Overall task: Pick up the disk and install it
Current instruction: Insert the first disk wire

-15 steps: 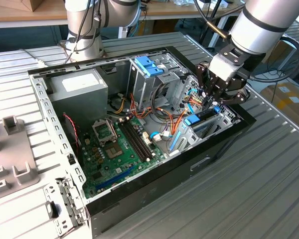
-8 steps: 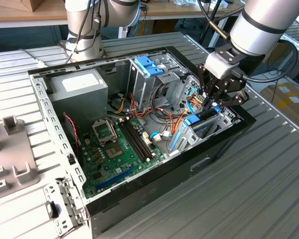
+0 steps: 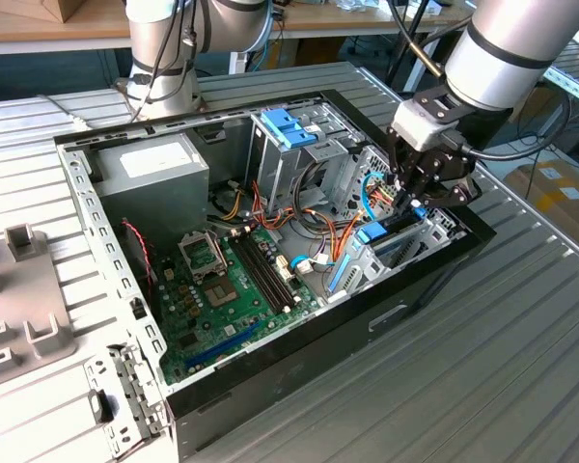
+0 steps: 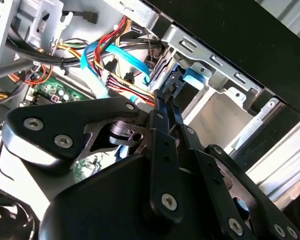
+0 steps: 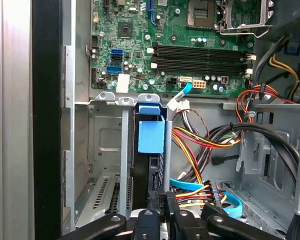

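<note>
Disk, blue-railed, stands on edge in the metal bay at the computer case's front corner, long axis running down into the slot; gripper directly above it, fingers together, clamped on its upper edge.

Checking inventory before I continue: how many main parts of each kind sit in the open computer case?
Grey metal power-supply box: 1
Green motherboard: 1
Light-blue plastic bracket: 1
Dark disk with blue rails: 1
Total: 4
</note>
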`<state>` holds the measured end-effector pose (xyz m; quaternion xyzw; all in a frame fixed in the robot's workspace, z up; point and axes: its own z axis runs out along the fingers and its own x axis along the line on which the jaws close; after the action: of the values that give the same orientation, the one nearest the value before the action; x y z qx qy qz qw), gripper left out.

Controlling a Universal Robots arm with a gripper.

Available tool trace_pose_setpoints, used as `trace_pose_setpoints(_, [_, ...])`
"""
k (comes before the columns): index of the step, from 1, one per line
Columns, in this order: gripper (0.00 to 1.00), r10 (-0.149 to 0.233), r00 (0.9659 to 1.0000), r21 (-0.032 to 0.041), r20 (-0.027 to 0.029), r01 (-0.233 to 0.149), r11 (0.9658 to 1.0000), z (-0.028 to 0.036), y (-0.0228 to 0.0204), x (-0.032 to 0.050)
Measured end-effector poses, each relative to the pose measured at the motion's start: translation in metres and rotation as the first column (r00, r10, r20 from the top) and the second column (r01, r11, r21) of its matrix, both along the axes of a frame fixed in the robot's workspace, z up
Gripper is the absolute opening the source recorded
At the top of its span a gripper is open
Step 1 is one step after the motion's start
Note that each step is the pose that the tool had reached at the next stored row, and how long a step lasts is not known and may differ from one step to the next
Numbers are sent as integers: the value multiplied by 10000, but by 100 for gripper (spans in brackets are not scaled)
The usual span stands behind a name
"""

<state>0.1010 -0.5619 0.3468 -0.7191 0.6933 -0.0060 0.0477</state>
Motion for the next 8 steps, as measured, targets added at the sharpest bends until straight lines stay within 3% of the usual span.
trace_pose_setpoints(8, [17,-650,9979,6,0,650,9979,-8,-2,21])
